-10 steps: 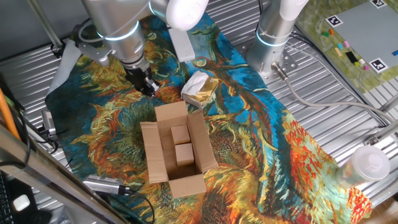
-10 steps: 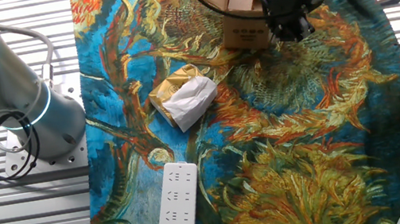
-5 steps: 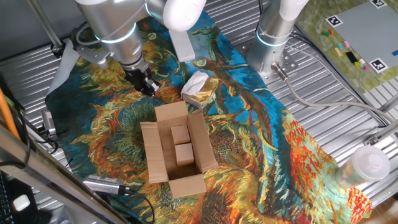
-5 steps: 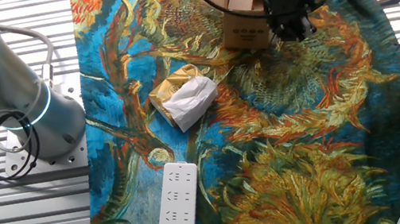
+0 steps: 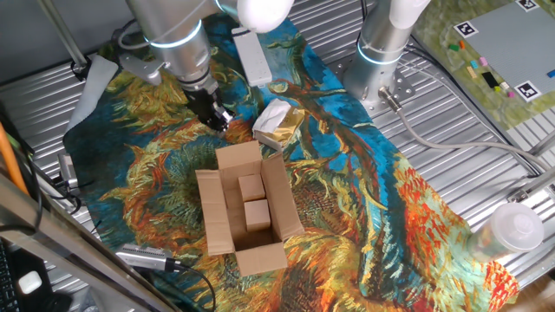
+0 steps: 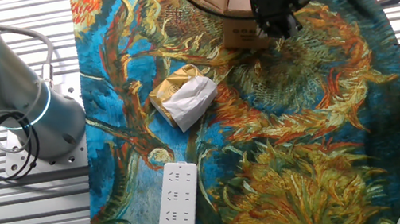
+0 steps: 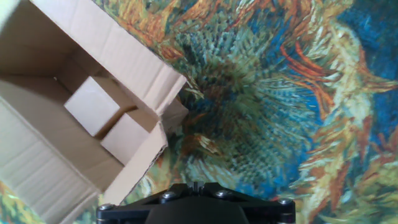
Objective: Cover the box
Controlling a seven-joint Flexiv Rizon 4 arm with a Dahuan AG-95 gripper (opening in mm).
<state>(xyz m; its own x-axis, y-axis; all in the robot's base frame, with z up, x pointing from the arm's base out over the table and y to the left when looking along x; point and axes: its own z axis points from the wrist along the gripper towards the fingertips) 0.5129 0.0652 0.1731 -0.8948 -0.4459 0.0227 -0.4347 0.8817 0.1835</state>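
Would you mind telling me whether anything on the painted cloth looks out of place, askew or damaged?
Nothing looks damaged or spilled. The small brown cardboard box stands upright with all four flaps open and two small blocks inside. The white-and-yellow wrapped packet looks crumpled and lies askew beside it. The black gripper hovers off the box.

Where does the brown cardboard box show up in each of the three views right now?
One fixed view: the box, centre, flaps open.
The other fixed view: top edge, partly behind the claw.
Hand view: upper left, open, two small blocks inside.
Shared landmark: the sunflower-patterned cloth under it.
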